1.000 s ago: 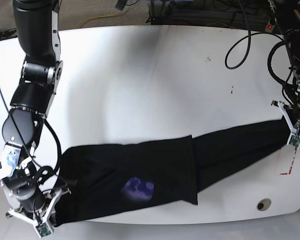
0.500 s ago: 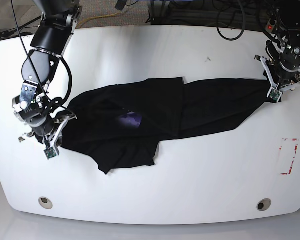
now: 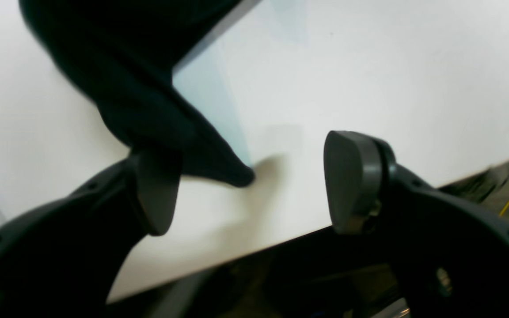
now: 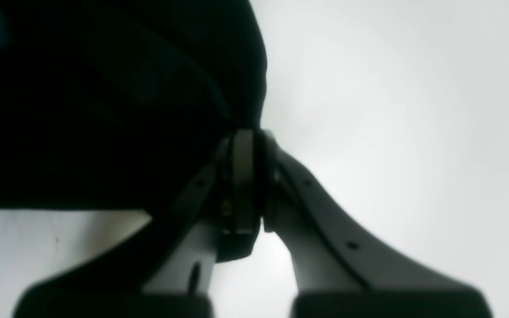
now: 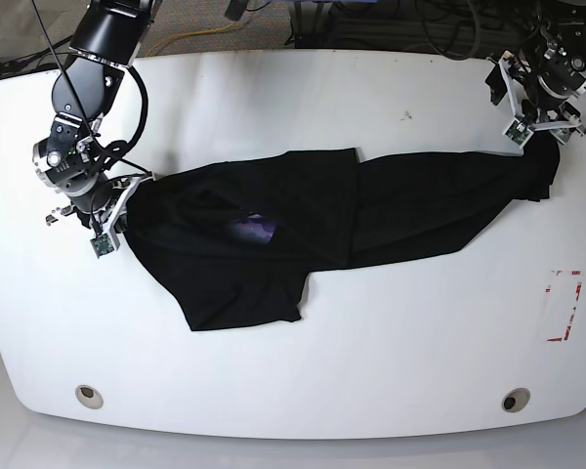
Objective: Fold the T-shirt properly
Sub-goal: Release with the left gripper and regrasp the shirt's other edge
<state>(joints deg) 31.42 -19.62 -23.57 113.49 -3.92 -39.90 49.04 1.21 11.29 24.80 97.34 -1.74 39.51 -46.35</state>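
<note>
The black T-shirt (image 5: 371, 210) lies stretched across the white table (image 5: 303, 107), its purple-blue print (image 5: 257, 228) left of centre. A flap hangs toward the front (image 5: 244, 303). My right gripper (image 5: 107, 232) at the shirt's left end is shut on the fabric; the right wrist view shows its jaws (image 4: 252, 176) pinched on the black cloth (image 4: 104, 97). My left gripper (image 5: 535, 130) stands open just behind the shirt's right end. In the left wrist view its fingers (image 3: 250, 185) are wide apart, and a fabric tip (image 3: 157, 106) shows in the gap between them.
A red tape mark (image 5: 564, 305) sits at the right front. Two round holes (image 5: 89, 396) (image 5: 514, 400) lie near the front edge. Cables (image 5: 449, 29) run behind the table's back edge. In the left wrist view the table's edge (image 3: 281, 238) is close below the fingers.
Both arms have pulled the shirt from the front edge toward the back. The left gripper has opened and let go of the right end; the right gripper still holds the left end.
</note>
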